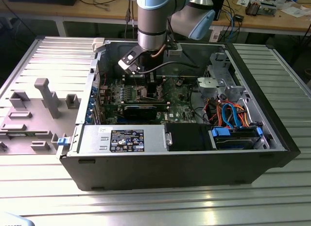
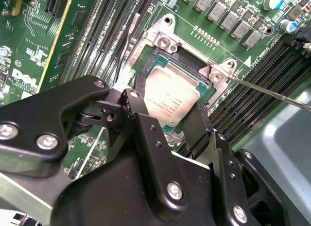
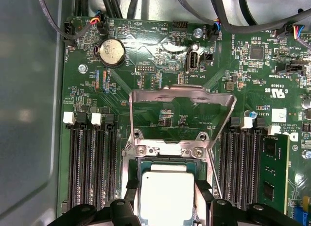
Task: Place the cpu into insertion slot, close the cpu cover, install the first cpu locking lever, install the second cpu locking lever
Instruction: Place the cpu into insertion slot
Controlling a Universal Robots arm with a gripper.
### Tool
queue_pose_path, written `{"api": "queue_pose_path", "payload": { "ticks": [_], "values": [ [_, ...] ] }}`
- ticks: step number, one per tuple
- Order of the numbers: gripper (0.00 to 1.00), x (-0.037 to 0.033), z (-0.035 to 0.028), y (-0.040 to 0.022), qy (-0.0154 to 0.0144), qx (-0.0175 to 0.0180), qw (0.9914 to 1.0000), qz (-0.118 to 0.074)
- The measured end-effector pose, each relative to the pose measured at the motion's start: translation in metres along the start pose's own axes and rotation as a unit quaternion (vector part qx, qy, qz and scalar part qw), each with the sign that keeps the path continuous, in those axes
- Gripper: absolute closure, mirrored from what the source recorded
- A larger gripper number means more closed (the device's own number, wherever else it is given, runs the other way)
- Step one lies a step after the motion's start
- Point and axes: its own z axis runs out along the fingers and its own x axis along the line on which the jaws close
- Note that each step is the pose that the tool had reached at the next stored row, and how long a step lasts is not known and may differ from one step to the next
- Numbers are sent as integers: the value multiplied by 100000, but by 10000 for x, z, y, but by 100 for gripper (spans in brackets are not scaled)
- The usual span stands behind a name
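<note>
The silvery cpu (image 2: 170, 100) (image 3: 166, 197) sits between my gripper's (image 2: 167, 116) (image 3: 167, 202) two black fingers (image 2: 138, 109), which press its opposite edges. It hangs level right over the insertion slot (image 2: 171, 59) (image 3: 146, 165); whether it touches the slot I cannot tell. The cpu cover (image 3: 182, 96) stands raised on its hinge behind the slot. A thin wire locking lever (image 2: 272, 90) sticks out unlatched beside the slot, and another (image 2: 129, 43) runs along the other side. In the exterior view the arm reaches down into the open computer case with the gripper (image 1: 146, 87) over the green board.
Black memory slots (image 3: 90, 163) flank the socket on both sides, and one green module (image 3: 272, 167) is fitted. A coin battery (image 3: 111, 52) and cables lie behind the cover. The drive cage (image 1: 221, 82), power supply (image 1: 121, 138) and case walls (image 1: 99, 65) hem in the arm.
</note>
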Motion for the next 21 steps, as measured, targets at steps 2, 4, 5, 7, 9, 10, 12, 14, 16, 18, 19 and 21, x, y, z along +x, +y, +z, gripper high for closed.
{"api": "queue_pose_path", "payload": {
  "ticks": [2,4,5,7,9,10,12,14,16,18,19,21],
  "values": [
    [45,0,1,0,7,-10,100000,-3],
    [38,-4,-74,1,4,-4,100000,0],
    [39,0,-99,2,2,0,100000,-9],
    [58,0,-103,1,4,-9,100000,-109],
    [70,-1,-101,1,-6,-12,99999,-349],
    [76,0,-98,1,-4,-12,99999,-504],
    [82,0,-92,1,-2,-28,99996,-872],
    [89,1,-84,1,5,-45,99992,-1259],
    [89,2,-74,1,9,-36,99988,-1537],
    [89,2,-63,1,4,2,99985,-1745],
    [89,2,-60,1,-1,10,99984,-1813],
    [89,0,-46,0,29,16,99983,-1851]
  ]
}}
